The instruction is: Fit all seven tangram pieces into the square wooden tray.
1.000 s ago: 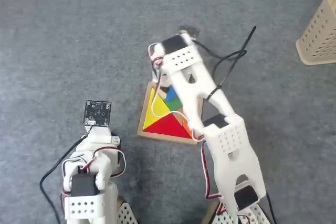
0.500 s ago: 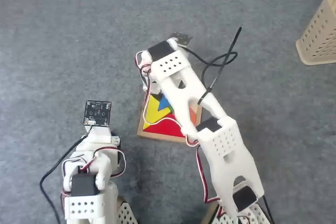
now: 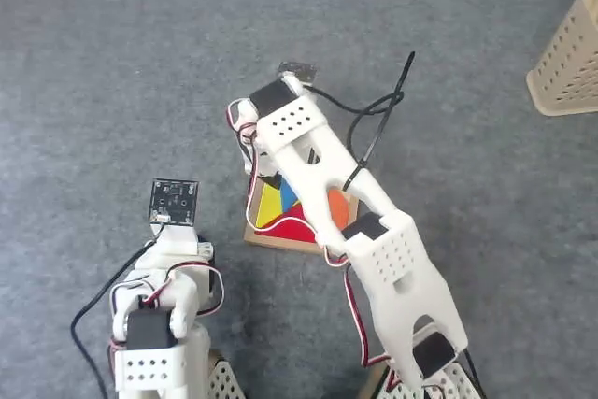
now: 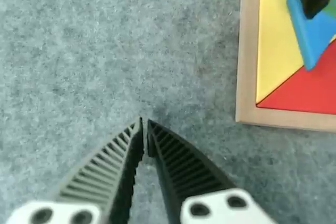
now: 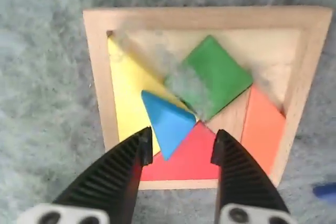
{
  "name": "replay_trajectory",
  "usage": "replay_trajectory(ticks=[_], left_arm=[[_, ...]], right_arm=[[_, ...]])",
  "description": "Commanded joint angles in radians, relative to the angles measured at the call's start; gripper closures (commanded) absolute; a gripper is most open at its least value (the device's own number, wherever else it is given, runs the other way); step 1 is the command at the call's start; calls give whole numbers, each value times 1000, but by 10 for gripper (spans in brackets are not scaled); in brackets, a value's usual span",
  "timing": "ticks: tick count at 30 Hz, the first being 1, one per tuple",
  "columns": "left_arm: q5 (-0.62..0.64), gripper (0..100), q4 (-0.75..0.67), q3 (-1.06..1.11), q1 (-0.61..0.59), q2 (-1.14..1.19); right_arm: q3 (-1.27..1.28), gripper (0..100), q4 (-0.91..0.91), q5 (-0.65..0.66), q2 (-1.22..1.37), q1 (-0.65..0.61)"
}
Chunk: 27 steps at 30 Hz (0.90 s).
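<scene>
1. A grey, felt-like table [image 3: 112, 72] carries the square wooden tray [image 3: 280, 240].
2. The right tool [image 5: 181, 142] hangs over the tray, its fingers spread.
3. In the tray lie a yellow triangle [image 5: 123, 95], blue triangle [image 5: 168, 119], green square [image 5: 210, 77], red triangle [image 5: 194, 158] and orange piece [image 5: 265, 127].
4. The left tool [image 4: 144, 129], pressed together, sits beside the tray.

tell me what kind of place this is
Probably an indoor robotics workbench or lab: a grey carpet-like table covering, white plastic robot arms and a square wooden puzzle tray, with a beige slotted basket at the edge.
</scene>
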Motion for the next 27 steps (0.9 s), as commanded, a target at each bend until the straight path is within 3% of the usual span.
replay_trajectory(ticks=[1, 2, 9, 14, 19, 27], left_arm=[[-3, 983, 6, -10, 5, -18], [-3, 983, 6, -10, 5, -18], [-3, 983, 6, -10, 5, -18], [-3, 983, 6, -10, 5, -18], [-3, 983, 6, -10, 5, -18], [-3, 983, 6, -10, 5, -18]], right_arm=[[-74, 935, 39, 192, -54, 56], [-81, 991, 39, 235, -70, 67], [-32, 992, 42, 316, -294, 84], [204, 992, -42, 361, -526, 88], [709, 992, -412, 462, -776, 58], [1350, 992, -1006, 787, -1046, 8]])
